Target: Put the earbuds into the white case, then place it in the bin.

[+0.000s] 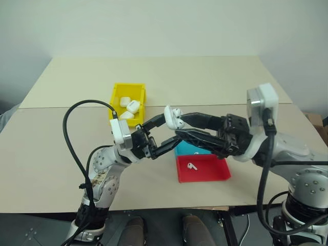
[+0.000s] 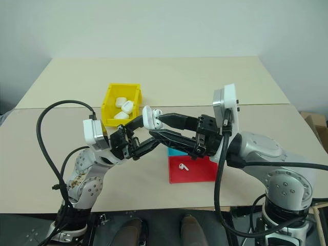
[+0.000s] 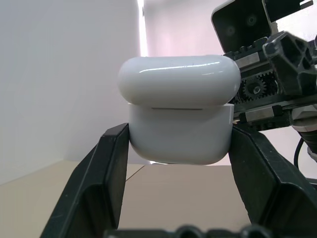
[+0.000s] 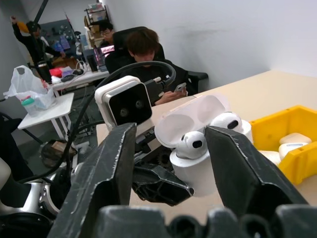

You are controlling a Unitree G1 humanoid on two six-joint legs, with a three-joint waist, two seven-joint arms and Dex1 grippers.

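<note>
Seems to be at the end of the first step, the loading of the white case (image 1: pixel 174 118). Held up in the air by the left gripper (image 3: pixel 181 136), shut on the lower body of the case from both sides, a little to the robot's right of the bin (image 1: pixel 114 97) and nearer to the robot than the bin, not above it. Lid (image 4: pixel 193 116) tipped back and open, with two earbuds (image 4: pixel 192 144) seated in their holes, heads showing above the rim. Right gripper (image 4: pixel 171 131) pointed at the case from the side away from the bin, with fingers spread apart and holding nothing, one finger at each side of the open case without clear contact. Inside the bin already several other white cases. Farther from the bin, on the table under the arms, a blue tray (image 1: pixel 184 149) and a red tray (image 1: pixel 210 171) with one loose earbud (image 1: pixel 191 166) lying in it. Next, probably: to press the lid down with a right finger until closed, keeping the left grip firm against the push. Then to take hold of the case with the right gripper, and only then to open the left fingers.
</note>
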